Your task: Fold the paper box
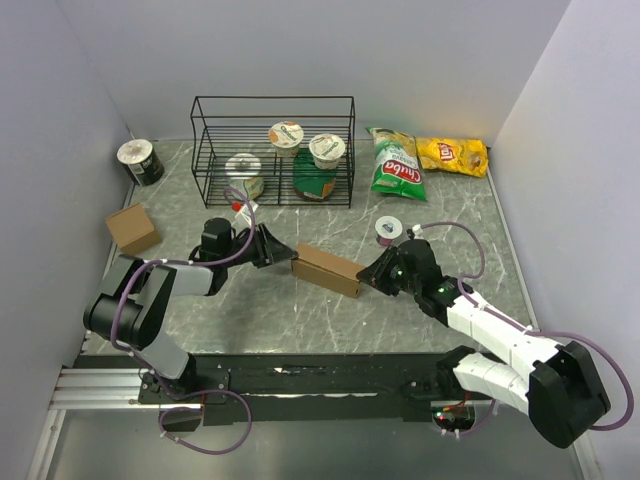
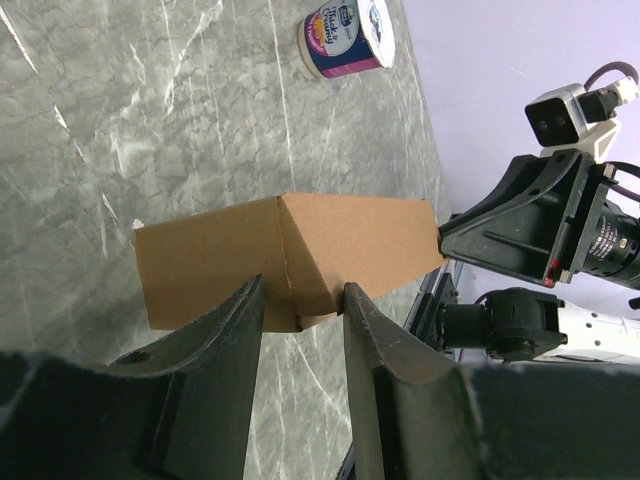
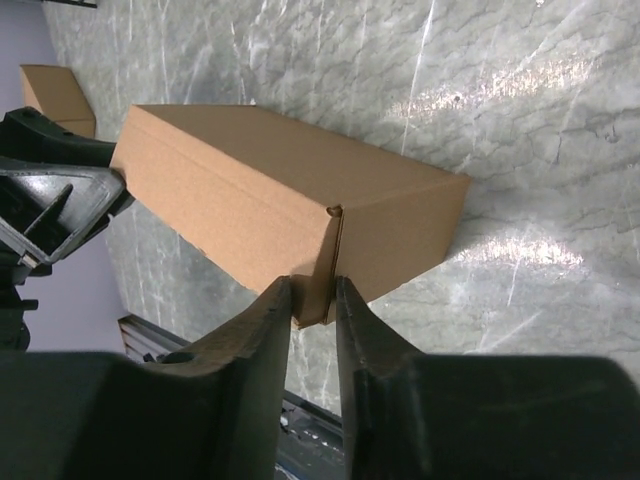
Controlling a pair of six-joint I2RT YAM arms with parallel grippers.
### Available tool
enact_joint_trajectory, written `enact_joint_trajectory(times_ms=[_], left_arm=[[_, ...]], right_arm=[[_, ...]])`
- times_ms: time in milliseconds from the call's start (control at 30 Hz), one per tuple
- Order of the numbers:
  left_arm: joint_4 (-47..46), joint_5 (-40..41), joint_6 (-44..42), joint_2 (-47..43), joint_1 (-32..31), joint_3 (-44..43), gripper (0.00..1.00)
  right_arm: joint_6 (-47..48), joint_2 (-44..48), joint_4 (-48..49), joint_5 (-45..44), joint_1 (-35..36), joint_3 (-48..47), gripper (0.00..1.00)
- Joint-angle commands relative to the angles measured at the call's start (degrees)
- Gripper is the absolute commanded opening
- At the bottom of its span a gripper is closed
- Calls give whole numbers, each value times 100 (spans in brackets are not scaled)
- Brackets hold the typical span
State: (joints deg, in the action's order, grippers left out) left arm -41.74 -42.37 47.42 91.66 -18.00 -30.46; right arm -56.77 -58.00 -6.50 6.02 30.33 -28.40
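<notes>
Light in the top view is even and diffuse, coming from above; the table (image 1: 300,320) carries only soft, short shadows under the arms. In the right wrist view, white glare streaks the marble across the right half, while the paper box (image 3: 290,190) stays sharp and evenly lit. The right gripper (image 3: 312,290) and left gripper (image 2: 302,290) fill the lower frames as dark, underexposed, slightly soft masses.

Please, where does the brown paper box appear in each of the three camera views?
Top external: the paper box lies at mid-table, between the left gripper and the right gripper.
Left wrist: the paper box is in the middle, its near end between the gripper's fingers.
Right wrist: the paper box is in the middle, its near corner between the gripper's fingers.
Shared landmark: the grey marbled table under it.
</notes>
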Motion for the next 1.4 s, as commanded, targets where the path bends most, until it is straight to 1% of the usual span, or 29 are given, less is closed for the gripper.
enact_joint_trajectory(times_ms=[0,100,200,300,333,400,433,500,533,633,733,933,1067,1100,1200,1367], left_arm=[[913,326,-207,300,-37,163,22],[808,300,-172,370,-37,216,20],[457,142,-23,441,-37,286,22],[403,89,30,388,-46,190,32],[420,80,31,318,-37,155,39],[534,89,4,239,-46,23,45],[613,115,-13,143,-28,-30,53],[797,150,-109,63,-28,-214,59],[868,167,-136,2,-28,-276,65],[974,185,-172,-78,-11,-452,71],[896,133,-145,-78,51,-505,75],[228,-78,276,1,235,-400,74],[105,-140,321,115,253,-409,68],[113,-149,312,133,253,-391,65],[26,-219,303,177,253,-303,60],[60,-210,189,186,244,-224,58]], right_arm=[[79,-203,-141,-171,-44,230,22],[70,-229,-132,-224,-36,291,18],[105,-265,-167,-242,-36,291,18],[140,-265,-176,-251,-35,248,17],[158,-256,-219,-259,-36,221,17],[175,-238,-246,-294,-44,204,18],[184,-212,-264,-303,-36,186,17],[184,-203,-281,-312,-36,186,17],[184,-203,-281,-312,-27,186,17],[184,-194,-299,-312,-35,169,17],[210,-160,-334,-338,-27,151,17],[237,-185,-378,-339,-35,107,17],[246,-203,-387,-338,-36,81,17],[254,-194,-387,-330,-27,63,17],[281,-221,-422,-347,-36,19,17],[281,-238,-431,-347,-36,28,17]])
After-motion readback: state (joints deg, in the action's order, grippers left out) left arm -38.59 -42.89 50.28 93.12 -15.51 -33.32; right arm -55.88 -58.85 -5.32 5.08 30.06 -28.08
